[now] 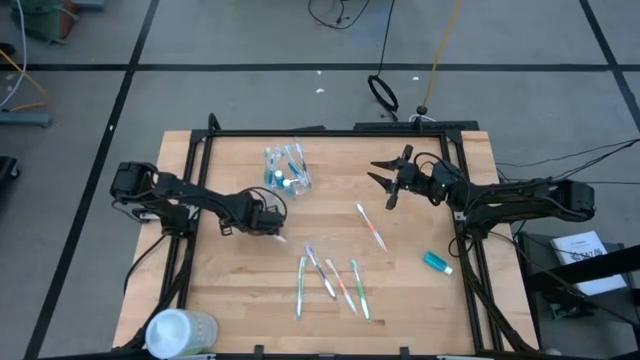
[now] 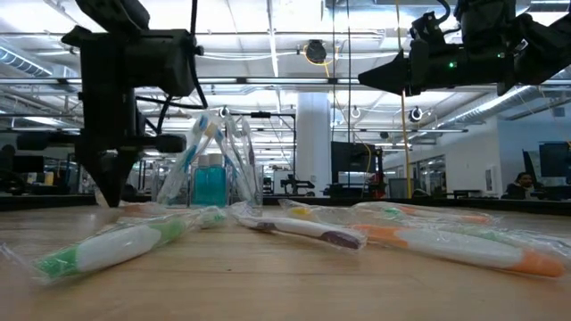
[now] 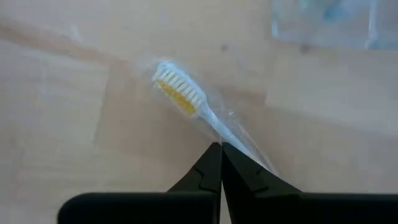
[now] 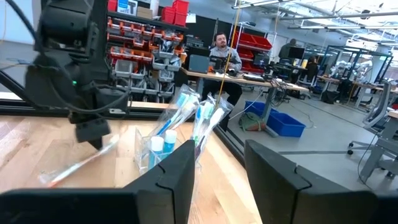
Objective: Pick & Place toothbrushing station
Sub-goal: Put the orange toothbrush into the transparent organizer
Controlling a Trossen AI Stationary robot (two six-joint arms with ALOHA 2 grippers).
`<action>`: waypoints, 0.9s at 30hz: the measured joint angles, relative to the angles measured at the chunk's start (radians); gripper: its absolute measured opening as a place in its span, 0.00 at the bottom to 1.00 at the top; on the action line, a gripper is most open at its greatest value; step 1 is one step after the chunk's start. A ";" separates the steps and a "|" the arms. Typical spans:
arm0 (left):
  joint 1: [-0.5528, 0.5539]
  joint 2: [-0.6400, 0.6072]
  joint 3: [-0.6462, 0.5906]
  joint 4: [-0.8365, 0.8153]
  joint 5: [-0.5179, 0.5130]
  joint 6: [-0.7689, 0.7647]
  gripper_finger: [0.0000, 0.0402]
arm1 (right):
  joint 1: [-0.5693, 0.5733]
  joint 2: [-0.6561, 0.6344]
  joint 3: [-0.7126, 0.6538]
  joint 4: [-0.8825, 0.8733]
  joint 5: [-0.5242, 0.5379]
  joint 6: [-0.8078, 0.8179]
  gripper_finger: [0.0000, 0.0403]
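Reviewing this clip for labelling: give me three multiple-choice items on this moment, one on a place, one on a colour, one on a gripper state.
1. Where is the loose teal toothpaste tube?
A. near the table's right edge
B. inside the white container
C. under the left gripper

2. What colour is the middle patch of bristles on the toothbrush at the left gripper?
A. black
B. yellow
C. red

3. How do the left gripper's jaws stand?
A. wide open above the cup
B. out of sight
C. shut on the wrapped toothbrush

Key: 1 A, the high view shows the tube alone by the right edge. 2 B, the left wrist view shows white bristles with a yellow middle. 3 C, the dark fingers meet over the brush's handle.
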State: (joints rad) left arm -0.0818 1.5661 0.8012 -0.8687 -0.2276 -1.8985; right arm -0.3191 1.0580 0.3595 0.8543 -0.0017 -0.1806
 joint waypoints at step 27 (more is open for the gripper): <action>-0.015 -0.001 0.004 -0.022 -0.061 0.424 0.16 | 0.000 0.000 0.000 -0.010 0.000 0.004 0.32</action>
State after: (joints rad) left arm -0.0969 1.5650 0.8051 -0.8906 -0.2887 -1.4741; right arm -0.3191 1.0580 0.3595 0.8446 -0.0017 -0.1770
